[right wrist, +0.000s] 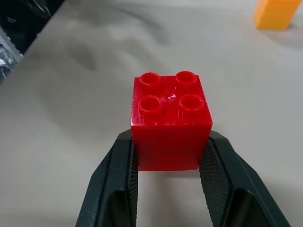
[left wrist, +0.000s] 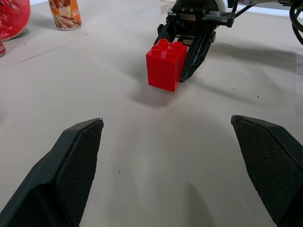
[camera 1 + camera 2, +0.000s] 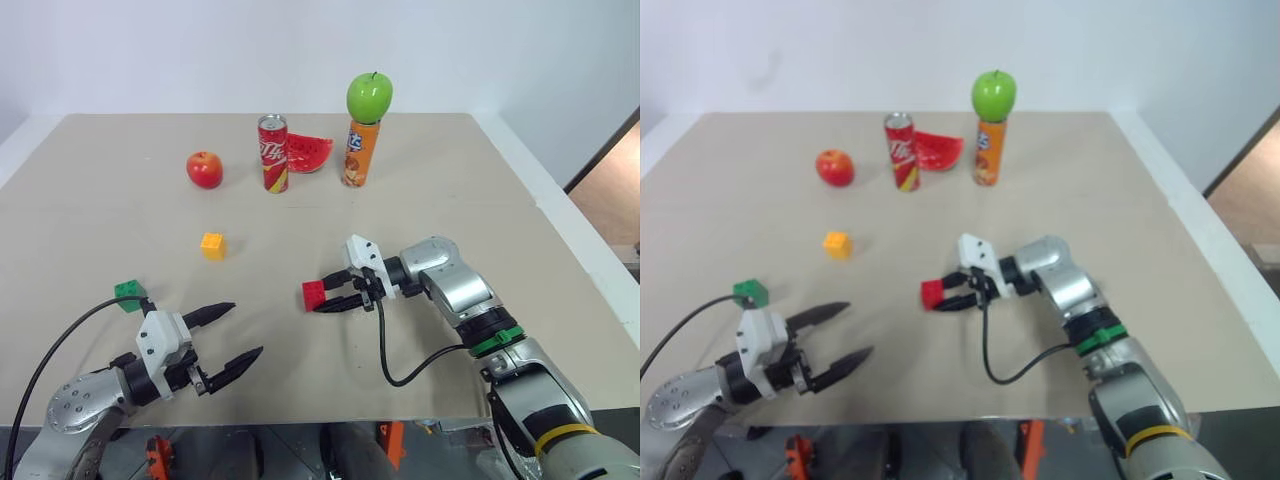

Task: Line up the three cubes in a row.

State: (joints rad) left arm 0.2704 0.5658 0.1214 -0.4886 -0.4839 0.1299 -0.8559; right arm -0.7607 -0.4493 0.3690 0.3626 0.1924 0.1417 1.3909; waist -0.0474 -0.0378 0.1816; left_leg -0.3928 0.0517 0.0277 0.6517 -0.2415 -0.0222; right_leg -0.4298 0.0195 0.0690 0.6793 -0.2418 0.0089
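Right tool (image 3: 322, 298) pinching red cube (image 3: 314, 294) just above counter (image 3: 480, 200) | left tool (image 3: 240, 334) spread, empty | yellow-orange cube (image 3: 212, 245) and green cube (image 3: 130, 292) apart at our left | risk: we release askew, the red cube tumbles out of line.

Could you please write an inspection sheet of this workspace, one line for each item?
Surface: beige table, flat.
Job's things: red cube gripped just above the table; yellow-orange cube and green cube lie apart, not in a row.
Clutter: at the far side, red apple, red can, watermelon slice, orange can with a green apple on top.
Grippers: right gripper shut on the red cube; left gripper open, nothing between its fingers.
Cables: one black cable at the right arm, one at the left arm.
Surroundings: white wall behind the table.
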